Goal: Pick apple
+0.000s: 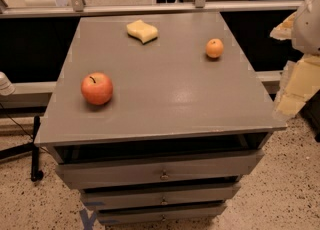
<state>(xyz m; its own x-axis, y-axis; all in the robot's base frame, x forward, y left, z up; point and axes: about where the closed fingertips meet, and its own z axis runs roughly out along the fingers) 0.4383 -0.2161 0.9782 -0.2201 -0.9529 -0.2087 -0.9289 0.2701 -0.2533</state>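
1. Three things are set on the grey tabletop: an apple, a small orange citrus fruit and a yellow sponge.
2. The apple is placed near the front left corner, stem up, well apart from both others.
3. The tool is held beyond the tabletop's right edge, well apart from the apple; it is open.
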